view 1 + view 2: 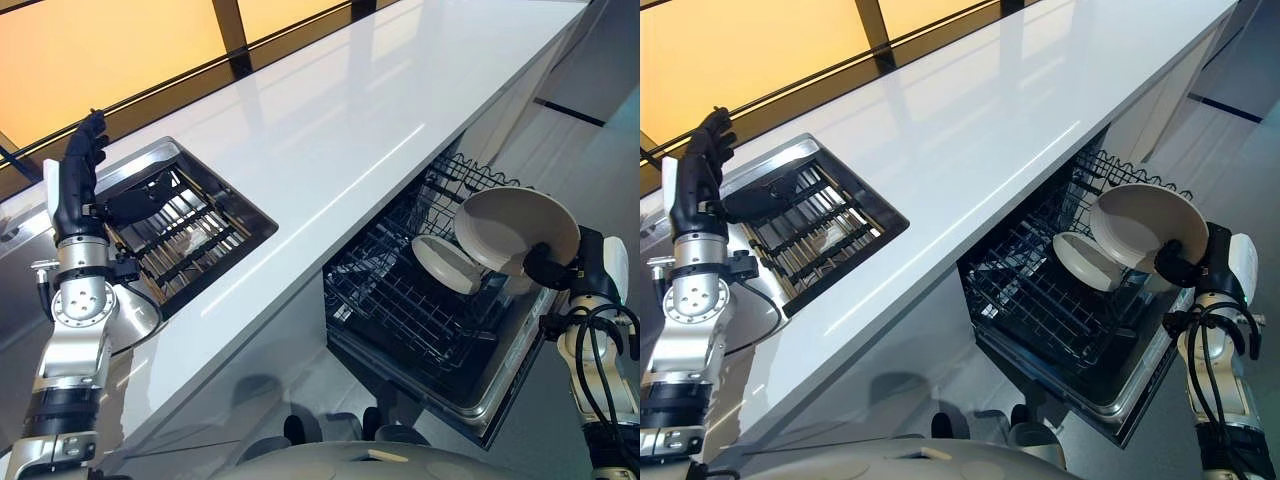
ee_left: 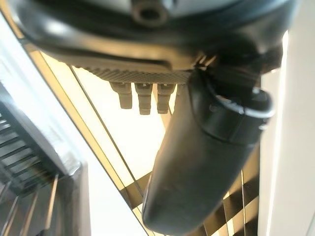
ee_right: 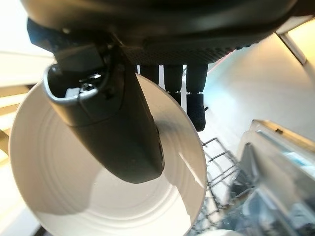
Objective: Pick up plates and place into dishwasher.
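Two plates show at the open dishwasher, one already racked and one in hand. Starting at the left, the left hand [image 1: 80,170] is raised over the sink [image 1: 205,180], its fingers straight and relaxed, holding nothing; a slatted drying rack [image 1: 185,235] sits inside the sink. The white countertop [image 1: 360,110] runs across the middle. Below its edge the pulled-out dishwasher rack [image 1: 400,300] holds the racked plate [image 1: 445,262], leaning among the wires. At the far right, the right hand [image 1: 550,265] pinches the rim of the held plate [image 1: 515,228], thumb across its inner face and fingers behind, the plate tilted above the rack near the racked one. Placing is the step in hand, I judge. Next the hand likely needs to lower the held plate edge-first between the tines beside the racked plate, then loosen its pinch.
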Motion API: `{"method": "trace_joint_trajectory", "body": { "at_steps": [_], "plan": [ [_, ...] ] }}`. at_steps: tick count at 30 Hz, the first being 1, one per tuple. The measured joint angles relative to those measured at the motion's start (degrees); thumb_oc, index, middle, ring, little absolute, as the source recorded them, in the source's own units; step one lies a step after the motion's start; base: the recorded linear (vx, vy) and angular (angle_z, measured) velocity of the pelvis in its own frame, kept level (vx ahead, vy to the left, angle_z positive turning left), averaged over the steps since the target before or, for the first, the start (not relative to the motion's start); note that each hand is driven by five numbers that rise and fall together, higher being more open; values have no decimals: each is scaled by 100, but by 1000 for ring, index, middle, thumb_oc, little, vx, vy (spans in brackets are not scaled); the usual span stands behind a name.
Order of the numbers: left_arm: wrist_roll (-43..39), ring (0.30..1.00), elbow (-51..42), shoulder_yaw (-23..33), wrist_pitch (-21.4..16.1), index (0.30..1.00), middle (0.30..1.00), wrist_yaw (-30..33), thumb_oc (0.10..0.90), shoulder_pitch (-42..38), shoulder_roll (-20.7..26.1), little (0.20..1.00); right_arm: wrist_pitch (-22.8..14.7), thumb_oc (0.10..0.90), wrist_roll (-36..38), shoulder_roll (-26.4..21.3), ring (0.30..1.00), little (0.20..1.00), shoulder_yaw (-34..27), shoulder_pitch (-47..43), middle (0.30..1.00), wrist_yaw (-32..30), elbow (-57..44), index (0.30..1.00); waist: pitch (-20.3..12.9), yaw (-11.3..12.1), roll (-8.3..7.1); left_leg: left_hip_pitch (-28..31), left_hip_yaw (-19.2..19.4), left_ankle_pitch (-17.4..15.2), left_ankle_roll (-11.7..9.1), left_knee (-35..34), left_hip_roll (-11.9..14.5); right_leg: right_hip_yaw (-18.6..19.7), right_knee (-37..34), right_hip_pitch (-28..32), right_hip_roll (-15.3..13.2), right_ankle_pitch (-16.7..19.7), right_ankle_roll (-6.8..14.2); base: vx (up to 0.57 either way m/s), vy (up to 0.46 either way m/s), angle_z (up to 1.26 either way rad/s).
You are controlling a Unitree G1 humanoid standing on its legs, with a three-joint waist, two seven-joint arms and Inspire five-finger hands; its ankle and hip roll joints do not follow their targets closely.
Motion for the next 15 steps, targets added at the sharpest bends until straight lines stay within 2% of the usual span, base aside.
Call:
{"method": "trace_joint_trajectory", "body": {
  "at_steps": [10,15],
  "plan": [
    [-2,900,0,0,0,900,900,5,800,121,6,900,183,100,-541,-300,300,200,93,-1,300,965,-224,300,-7,2,-38,-3,47,-18,-6,2,2,70,0,-30,8,19,-28,-1,1,-3],
    [-3,900,0,0,0,900,900,6,800,124,6,900,235,100,-650,-356,300,200,410,-9,300,1387,-303,300,-8,14,-40,-3,47,-18,-6,1,4,65,0,-30,7,19,-27,0,0,0]
  ]
}}
